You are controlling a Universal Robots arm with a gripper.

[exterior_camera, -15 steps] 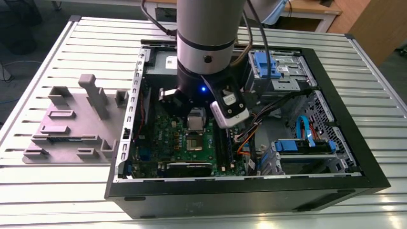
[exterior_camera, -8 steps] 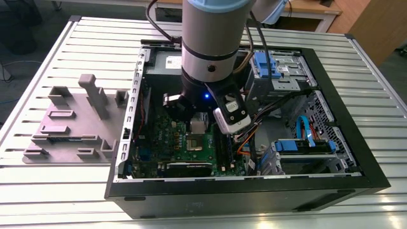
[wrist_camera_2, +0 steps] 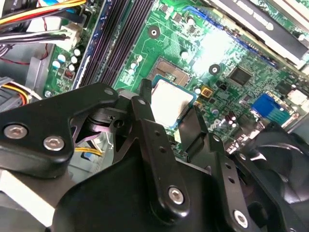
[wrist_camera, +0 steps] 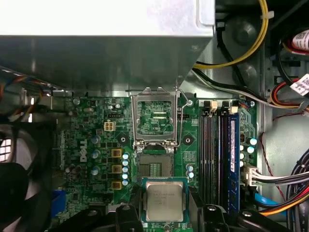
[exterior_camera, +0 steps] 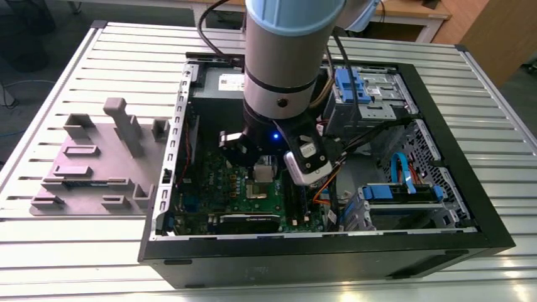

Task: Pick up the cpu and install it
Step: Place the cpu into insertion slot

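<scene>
One grey fixture block (exterior_camera: 92, 165) lies on the slatted table (exterior_camera: 84, 251) at the exterior view's left, well apart from your work. To its right stands the open computer case (exterior_camera: 336, 248), and inside it your gripper (exterior_camera: 263, 168) hangs over the green motherboard (exterior_camera: 243, 198). Your fingers (wrist_camera_2: 145, 104) are drawn in narrowly on the cpu (wrist_camera: 164, 200), pinching two opposite edges. The chip is square, so it has no long axis. It lies flat, metal top upward, edges parallel with the socket (wrist_camera: 153, 166). In the first wrist view it sits just beside that open socket, whose load plate (wrist_camera: 154, 118) is raised. Blue drive bays (exterior_camera: 356, 85) stand rightmost.
</scene>
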